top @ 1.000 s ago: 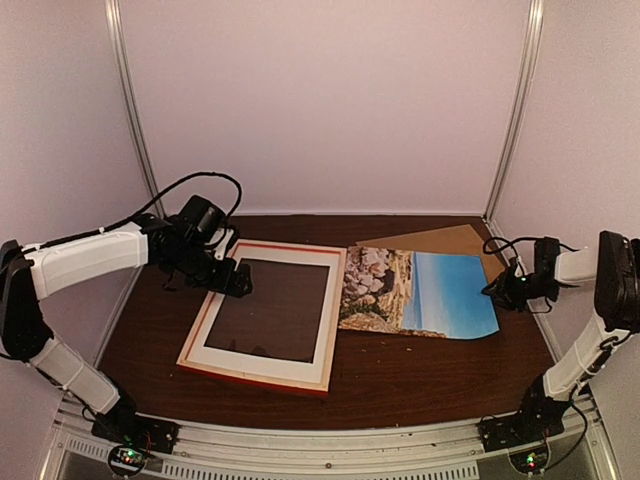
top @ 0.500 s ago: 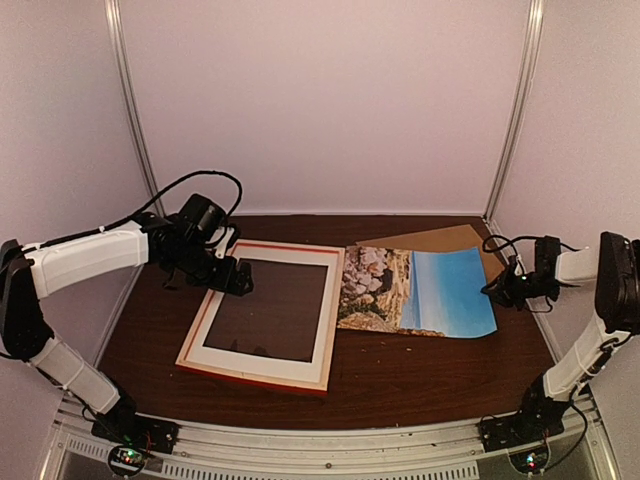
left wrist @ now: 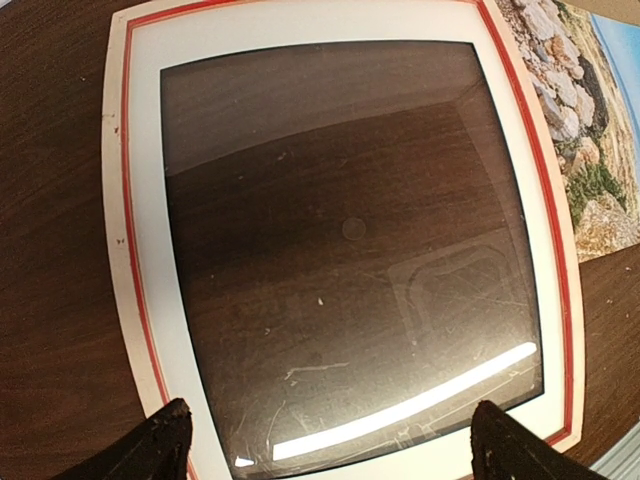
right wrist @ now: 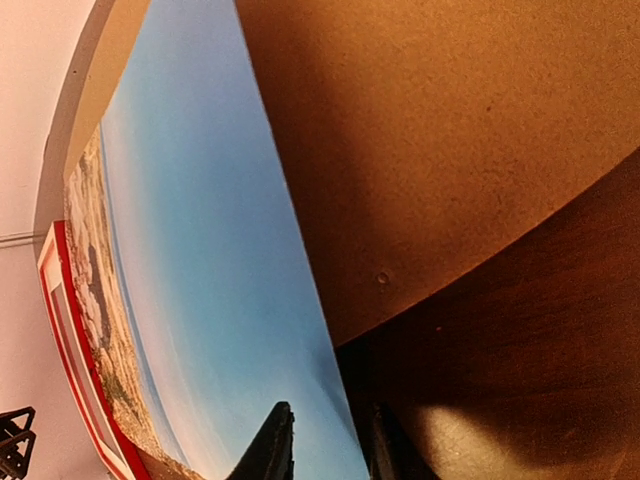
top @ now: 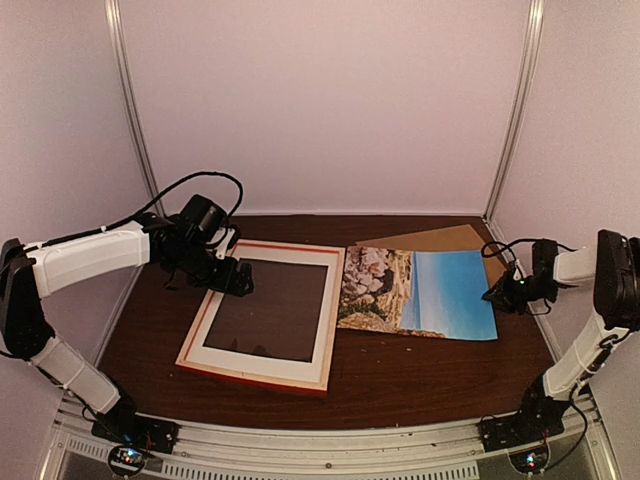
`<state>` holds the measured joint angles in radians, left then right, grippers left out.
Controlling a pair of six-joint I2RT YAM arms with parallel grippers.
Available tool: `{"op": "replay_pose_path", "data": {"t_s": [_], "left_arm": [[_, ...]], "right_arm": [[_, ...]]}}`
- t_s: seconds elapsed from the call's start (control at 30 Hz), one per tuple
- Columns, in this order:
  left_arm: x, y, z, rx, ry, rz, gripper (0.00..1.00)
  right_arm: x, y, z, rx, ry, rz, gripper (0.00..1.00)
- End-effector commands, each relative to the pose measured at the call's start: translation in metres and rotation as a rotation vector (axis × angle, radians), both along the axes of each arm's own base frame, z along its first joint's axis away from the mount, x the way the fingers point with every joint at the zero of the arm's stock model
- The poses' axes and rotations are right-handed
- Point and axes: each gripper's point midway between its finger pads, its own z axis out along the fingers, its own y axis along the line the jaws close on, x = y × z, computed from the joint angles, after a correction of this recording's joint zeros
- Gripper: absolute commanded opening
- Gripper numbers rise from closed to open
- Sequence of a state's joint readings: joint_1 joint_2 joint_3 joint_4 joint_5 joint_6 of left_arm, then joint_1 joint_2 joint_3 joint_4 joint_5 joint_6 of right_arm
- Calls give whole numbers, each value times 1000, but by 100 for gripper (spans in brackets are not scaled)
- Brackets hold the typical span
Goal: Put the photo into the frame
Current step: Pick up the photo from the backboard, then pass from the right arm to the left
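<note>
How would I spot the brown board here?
On the dark table, find the red-edged frame at left. Right of it lies the blue-sky photo; the plain tan board pokes out from under its far edge, the only sheet bearing no picture.

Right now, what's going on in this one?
Two arms are preparing to frame a print. The red frame, with its white mat, lies flat on the table. The left gripper hangs open over its far left corner. The landscape photo lies beside it, partly on a brown backing board. The right gripper straddles the photo's right edge, but a firm pinch is unclear. The photo is not yet in the frame.
</note>
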<state>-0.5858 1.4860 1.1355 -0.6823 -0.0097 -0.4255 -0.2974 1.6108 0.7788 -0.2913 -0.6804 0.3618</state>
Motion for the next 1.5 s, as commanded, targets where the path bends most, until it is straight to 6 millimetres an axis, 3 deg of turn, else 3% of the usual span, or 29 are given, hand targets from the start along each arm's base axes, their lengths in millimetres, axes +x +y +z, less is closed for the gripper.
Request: {"op": "replay_pose_path", "data": {"t_s": [0.0, 0.2, 0.4, 0.63, 0.77, 0.97, 1.17, 1.3, 1.47], "left_arm": [[7, -8, 8, -32, -25, -1, 98], [5, -6, 7, -27, -24, -3, 98], [5, -6, 6, -23, -22, -1, 98], [8, -7, 7, -26, -25, 2, 98], [11, -9, 13, -30, -42, 1, 98], [17, -15, 29, -60, -93, -23, 98], [12, -39, 46, -187, -131, -100, 97], [6, -65, 67, -228, -243, -179, 97], [-7, -108, 99, -186, -432, -324, 95]], "right_arm": [[3, 4, -11, -10, 23, 26, 26], [4, 12, -10, 10, 15, 55, 18], [3, 12, 15, -10, -29, 72, 1], [3, 15, 67, -25, -119, 81, 0], [1, 20, 109, -62, -180, 112, 0], [-9, 55, 178, -155, -270, 260, 0], [-11, 94, 238, -114, -380, 287, 0], [-11, 142, 272, -42, -457, 335, 0], [-2, 177, 307, 42, -520, 343, 0]]}}
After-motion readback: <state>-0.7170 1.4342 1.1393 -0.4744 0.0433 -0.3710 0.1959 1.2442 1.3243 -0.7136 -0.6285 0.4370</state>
